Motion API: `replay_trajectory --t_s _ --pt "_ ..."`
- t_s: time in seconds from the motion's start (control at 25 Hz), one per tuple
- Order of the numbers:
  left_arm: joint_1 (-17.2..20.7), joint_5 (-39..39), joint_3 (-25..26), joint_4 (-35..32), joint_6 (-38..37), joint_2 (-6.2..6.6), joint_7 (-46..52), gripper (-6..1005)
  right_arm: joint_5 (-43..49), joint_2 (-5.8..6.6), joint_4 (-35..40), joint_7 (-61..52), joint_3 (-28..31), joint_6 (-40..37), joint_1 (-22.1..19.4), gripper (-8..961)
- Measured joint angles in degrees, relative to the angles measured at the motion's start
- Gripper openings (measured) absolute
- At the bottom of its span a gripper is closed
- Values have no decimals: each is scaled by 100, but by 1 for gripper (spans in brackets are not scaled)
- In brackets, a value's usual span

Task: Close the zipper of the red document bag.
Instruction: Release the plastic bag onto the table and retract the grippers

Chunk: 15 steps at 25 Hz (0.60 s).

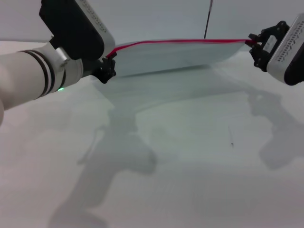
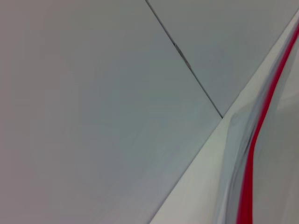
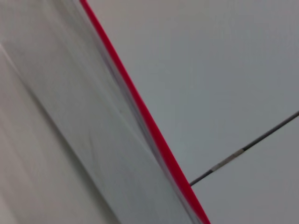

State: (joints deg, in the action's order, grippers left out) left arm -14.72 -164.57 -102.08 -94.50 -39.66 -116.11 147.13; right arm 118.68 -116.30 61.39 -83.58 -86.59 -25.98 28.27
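Observation:
The red document bag [image 1: 175,57], a pale translucent pouch, hangs stretched above the white table between my two grippers. Its zipper [image 1: 180,41] is a thin red strip along the top edge. My left gripper [image 1: 108,61] is shut on the bag's left end of the red strip. At the right end, my right gripper [image 1: 254,42] is shut on the zipper's end. In the left wrist view the zipper [image 2: 250,158] runs close past the camera beside the bag's plastic [image 2: 280,154]. The right wrist view shows the zipper [image 3: 140,112] along the bag [image 3: 79,121].
The white table [image 1: 190,156] spreads below the bag, with shadows of both arms on it. A pale wall with a thin dark seam [image 1: 208,19] stands behind.

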Motion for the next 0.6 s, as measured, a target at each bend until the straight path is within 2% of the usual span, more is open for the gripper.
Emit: replay_trajectory --t_s 0.28,0.4,0.6 --pt "-169 -2 -8 40 96 -18 38 178 -21 -18 -5 -269 -198 739 -98 129" --pt "-229 13 -9 122 127 -25 66 179 -32 -19 6 -382 -318 970 -136 323" --pt "-264 76 -30 197 248 -25 131 261 -51 -36 32 -829 -557 1279 -186 419"
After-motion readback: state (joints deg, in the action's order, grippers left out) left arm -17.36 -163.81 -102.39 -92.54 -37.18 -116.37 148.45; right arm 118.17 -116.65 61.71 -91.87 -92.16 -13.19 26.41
